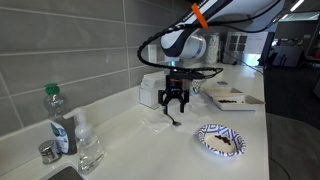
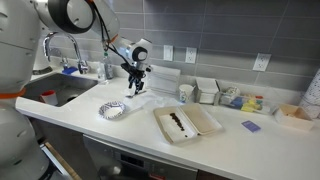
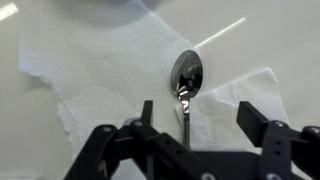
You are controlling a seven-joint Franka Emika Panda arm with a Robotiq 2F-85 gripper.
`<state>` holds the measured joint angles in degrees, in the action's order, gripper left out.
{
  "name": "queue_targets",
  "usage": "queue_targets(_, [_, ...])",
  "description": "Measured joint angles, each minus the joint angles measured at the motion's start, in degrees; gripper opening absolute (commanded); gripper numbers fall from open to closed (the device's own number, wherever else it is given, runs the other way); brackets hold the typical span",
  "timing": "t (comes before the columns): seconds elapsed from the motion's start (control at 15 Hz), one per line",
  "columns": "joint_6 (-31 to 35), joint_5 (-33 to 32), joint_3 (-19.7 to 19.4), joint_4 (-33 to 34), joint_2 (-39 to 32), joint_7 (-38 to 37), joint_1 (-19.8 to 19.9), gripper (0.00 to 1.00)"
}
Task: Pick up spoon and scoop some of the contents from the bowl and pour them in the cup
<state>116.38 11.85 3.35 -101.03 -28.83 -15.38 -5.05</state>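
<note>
Spoon pickup, grasp stage.
Gripper (image 3: 198, 125) low over spoon (image 3: 186, 75) on paper towel (image 3: 90, 70); jaws wide, astride handle, nothing held. Next: close squarely, lift level.

Claw (image 3: 197, 118) low over the bench (image 1: 140, 145), jaws apart; the spoon (image 3: 187, 75) has its handle between them, with a gap on each side. Paper towel (image 3: 90, 70) beneath lies flat, no hindrance. White box (image 1: 150, 90) stands close behind the claw, against the wall. Patterned plate (image 1: 220, 140) sits toward the front edge, bare bench between. Green-capped bottle (image 1: 55, 115) and clear container (image 1: 88, 145) side by side, at the bench's end. Space above the spoon's bowl open
</note>
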Motion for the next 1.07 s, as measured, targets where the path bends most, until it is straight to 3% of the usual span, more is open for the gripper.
queue_targets(0.2, [-0.14, -0.09, 0.00, 3.11, -2.62, -0.44, -0.45, 0.52])
queue_targets(0.27, [-0.35, -0.10, 0.00, 3.92, -3.31, -0.49, -0.54, 0.56])
queue_targets(0.53, [-1.95, -0.20, -0.16, 6.30, -5.27, -0.50, -0.57, 0.52])
queue_targets(0.8, [-2.17, -0.33, -0.71, 7.03, -6.33, -0.50, -0.57, 0.37])
queue_targets(0.93, [-2.17, -0.34, -0.87, 7.40, -6.82, -0.50, -0.57, 0.20])
queue_targets(1.07, [-2.17, -0.35, -0.91, 7.70, -7.18, -0.50, -0.57, 0.19])
